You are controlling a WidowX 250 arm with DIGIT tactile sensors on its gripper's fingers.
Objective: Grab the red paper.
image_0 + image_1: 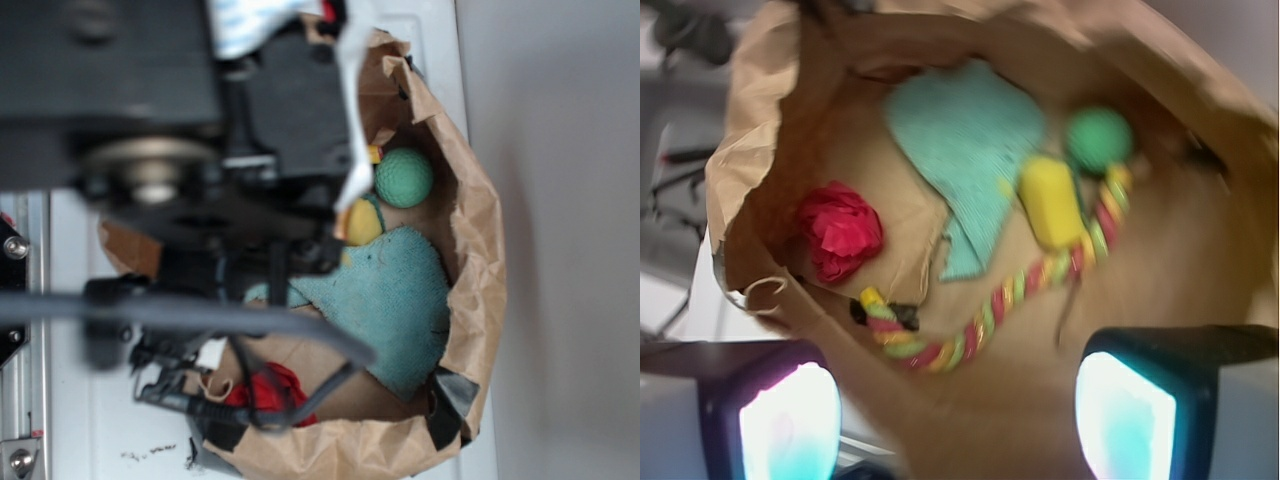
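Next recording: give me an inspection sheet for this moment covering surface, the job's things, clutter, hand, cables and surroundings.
Surface: white table, mostly covered by an opened brown paper bag.
Job's things: red paper, a crumpled wad lying in the bag near its wall, untouched.
Clutter: teal cloth, green ball, yellow block and a red, yellow and green rope, all inside the bag.
Hand: hand open above the bag, both fingers apart, holding nothing.
Cables: black cables hang from the arm across the exterior view.
Surroundings: plain pale wall; metal rail at the table edge.
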